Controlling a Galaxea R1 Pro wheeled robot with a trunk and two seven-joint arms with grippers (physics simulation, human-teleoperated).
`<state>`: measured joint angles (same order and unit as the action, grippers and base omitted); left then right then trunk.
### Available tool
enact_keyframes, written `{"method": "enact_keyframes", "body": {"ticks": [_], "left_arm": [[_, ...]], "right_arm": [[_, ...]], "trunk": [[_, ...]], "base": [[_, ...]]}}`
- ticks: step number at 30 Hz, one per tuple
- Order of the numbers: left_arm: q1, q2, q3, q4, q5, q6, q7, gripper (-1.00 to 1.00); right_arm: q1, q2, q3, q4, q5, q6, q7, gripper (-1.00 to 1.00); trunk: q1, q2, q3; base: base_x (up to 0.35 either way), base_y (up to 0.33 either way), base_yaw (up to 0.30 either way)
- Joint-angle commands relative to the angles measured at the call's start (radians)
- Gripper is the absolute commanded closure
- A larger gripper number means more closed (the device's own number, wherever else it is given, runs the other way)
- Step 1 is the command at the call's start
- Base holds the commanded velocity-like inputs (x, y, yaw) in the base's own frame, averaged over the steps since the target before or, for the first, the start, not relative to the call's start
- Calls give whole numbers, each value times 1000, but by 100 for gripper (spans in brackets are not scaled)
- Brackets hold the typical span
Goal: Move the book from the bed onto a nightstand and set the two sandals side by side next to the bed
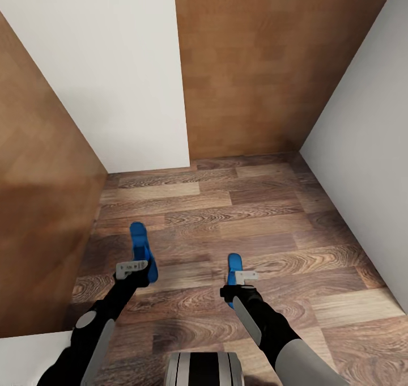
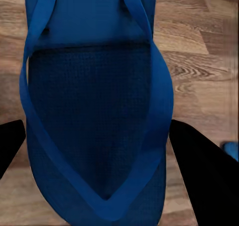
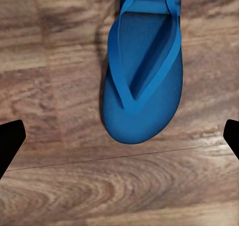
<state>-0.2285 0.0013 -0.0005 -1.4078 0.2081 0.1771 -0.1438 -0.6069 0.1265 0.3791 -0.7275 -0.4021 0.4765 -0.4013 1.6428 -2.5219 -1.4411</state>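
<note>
The robot faces a narrow corner: white walls [image 1: 113, 63], a brown wooden panel [image 1: 266, 63] ahead, and a wood-plank floor [image 1: 226, 204]. No bed, nightstand or book appears here, so the book transfer cannot be assessed from this position.

The right sandal lies flat on the floor and the left is held above it, both strap side up, well apart from each other.
- Left sandal [image 1: 141, 250]: held in the left gripper [image 1: 131, 270]. In the left wrist view the sandal [image 2: 94, 111] sits between the two dark fingers [image 2: 204, 176], which are closed against its sides.
- Right sandal [image 1: 234, 270]: partly under the right gripper [image 1: 245, 278]. In the right wrist view the sandal [image 3: 144, 71] lies ahead of the fingertips [image 3: 10, 141], which are spread wide and hold nothing.

Status, as judged: only the left sandal is picked up. Remaining steps: grasp the right one, carry both to the bed, set them side by side.
</note>
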Motion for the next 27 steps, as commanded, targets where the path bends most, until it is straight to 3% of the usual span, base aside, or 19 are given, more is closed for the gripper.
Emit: {"method": "enact_keyframes", "body": {"ticks": [1,5,15,27], "left_arm": [[0,0,0,-41,10,7,-2,100],[1,0,2,-121,12,8,-2,100],[3,0,3,-178,13,0,-2,100],[3,1,3,-179,11,1,0,100]], "right_arm": [[-1,-1,4,-1,-11,2,-10,-100],[-1,-1,4,-1,-11,2,-10,-100],[-1,-1,4,-1,-9,2,-10,-100],[-1,-1,4,-8,-9,2,-10,-100]], "trunk": [[0,0,-1],[0,0,-1],[0,0,-1],[5,-3,-47]], "base": [[0,0,0],[0,0,0],[0,0,0],[0,0,0]]}}
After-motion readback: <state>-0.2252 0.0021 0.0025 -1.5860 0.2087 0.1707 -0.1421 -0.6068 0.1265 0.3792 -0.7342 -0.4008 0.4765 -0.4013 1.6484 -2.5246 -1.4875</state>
